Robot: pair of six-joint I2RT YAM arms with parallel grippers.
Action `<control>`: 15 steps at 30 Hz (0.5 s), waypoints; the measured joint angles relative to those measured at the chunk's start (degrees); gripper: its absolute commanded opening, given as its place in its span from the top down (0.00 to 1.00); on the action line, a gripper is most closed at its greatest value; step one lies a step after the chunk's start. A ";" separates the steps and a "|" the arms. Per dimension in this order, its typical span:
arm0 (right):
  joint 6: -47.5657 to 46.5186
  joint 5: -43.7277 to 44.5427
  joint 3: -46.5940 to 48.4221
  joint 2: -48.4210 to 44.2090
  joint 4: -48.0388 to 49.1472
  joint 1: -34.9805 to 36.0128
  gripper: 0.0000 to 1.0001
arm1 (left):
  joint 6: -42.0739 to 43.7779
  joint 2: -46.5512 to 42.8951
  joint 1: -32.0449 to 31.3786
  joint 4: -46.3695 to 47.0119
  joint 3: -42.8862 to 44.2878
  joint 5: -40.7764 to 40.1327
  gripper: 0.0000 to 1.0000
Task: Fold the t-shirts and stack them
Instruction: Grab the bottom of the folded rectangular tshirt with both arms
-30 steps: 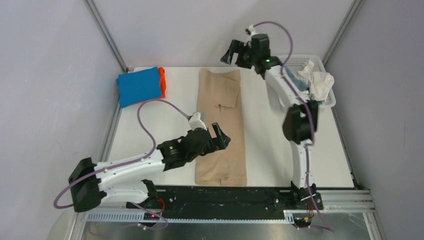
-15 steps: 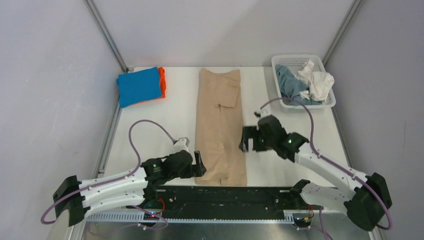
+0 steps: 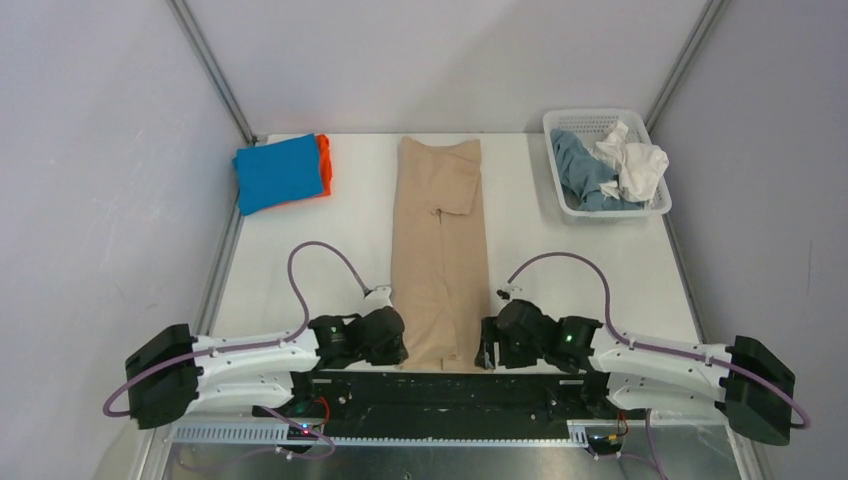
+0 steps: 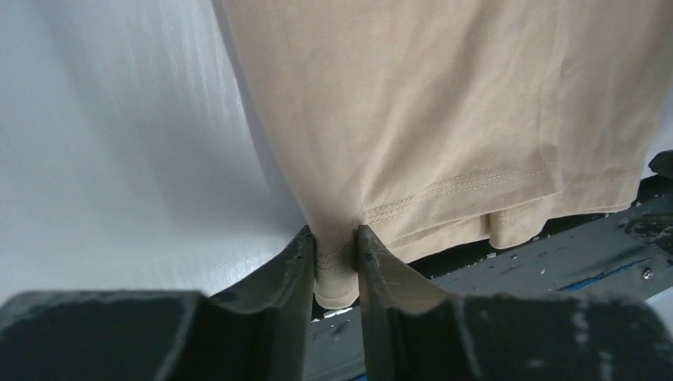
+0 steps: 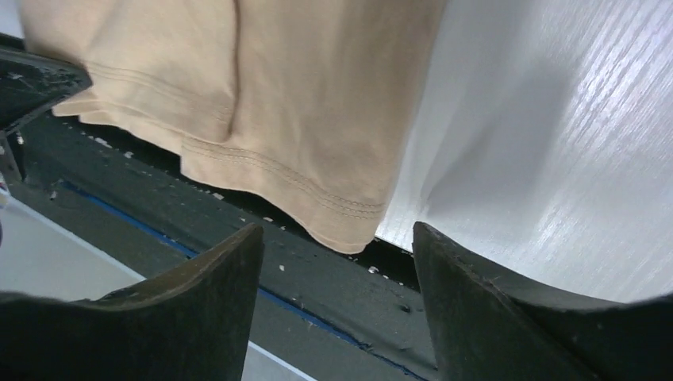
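A beige t-shirt (image 3: 440,250) lies as a long folded strip down the middle of the table, its hem hanging over the near edge. My left gripper (image 3: 398,345) is shut on the hem's near-left corner; the left wrist view shows cloth (image 4: 444,103) pinched between the fingers of that gripper (image 4: 333,238). My right gripper (image 3: 487,350) stands open at the near-right corner. In the right wrist view the hem (image 5: 301,95) ends just ahead of that gripper (image 5: 337,234), with no cloth between the fingers. A folded blue t-shirt (image 3: 278,172) lies on an orange one (image 3: 324,165) at the back left.
A white mesh basket (image 3: 600,120) at the back right holds a crumpled white t-shirt (image 3: 635,165) and a grey-blue one (image 3: 585,170). A black rail (image 3: 440,390) runs along the table's near edge under the hem. Grey walls close in on both sides.
Both arms have dropped back to the near edge. The left gripper closed on the hem's left corner. The right gripper swung from the far side to the hem's right corner and narrowed.
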 measured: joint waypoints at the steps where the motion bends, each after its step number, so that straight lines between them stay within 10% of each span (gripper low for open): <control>1: 1.27 0.50 -0.46 0.70 0.28 0.79 0.33 | -0.48 0.28 -0.26 0.28 0.00 0.09 0.81; 11: 11.91 6.36 -1.55 5.51 1.79 7.69 0.97 | -1.86 0.02 -0.90 0.92 -0.76 1.09 1.00; 15: 14.19 8.74 -1.77 5.33 1.84 11.23 1.00 | -1.88 -0.74 -1.16 0.70 -1.09 2.10 1.00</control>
